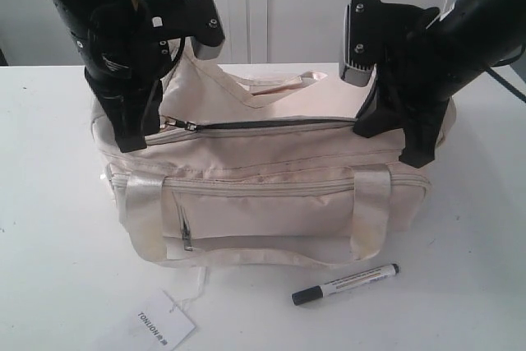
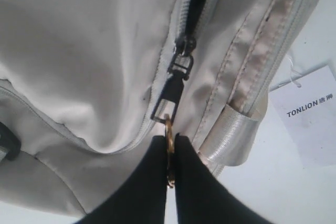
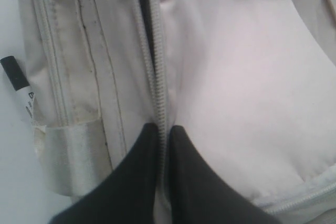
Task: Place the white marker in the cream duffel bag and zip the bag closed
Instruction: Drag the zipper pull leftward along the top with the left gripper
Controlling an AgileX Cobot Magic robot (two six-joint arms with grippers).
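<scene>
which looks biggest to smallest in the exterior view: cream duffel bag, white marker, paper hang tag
1. cream fabric duffel bag
2. slim white black-capped marker and white paper hang tag: too alike to rank, marker longer, tag broader

Setting. A white worktop [image 1: 49, 228] fills the lower field, matte and evenly lit, and its far edge runs level across the exterior view. Behind it stands a pale wall surface [image 1: 329, 6] divided by narrow vertical seams [image 1: 247, 6]. These may be cabinet doors, though the view is too cropped to tell. Illumination is bright and diffuse, casting only soft shadows on the worktop, which also appears white at the margin of both wrist views.
</scene>
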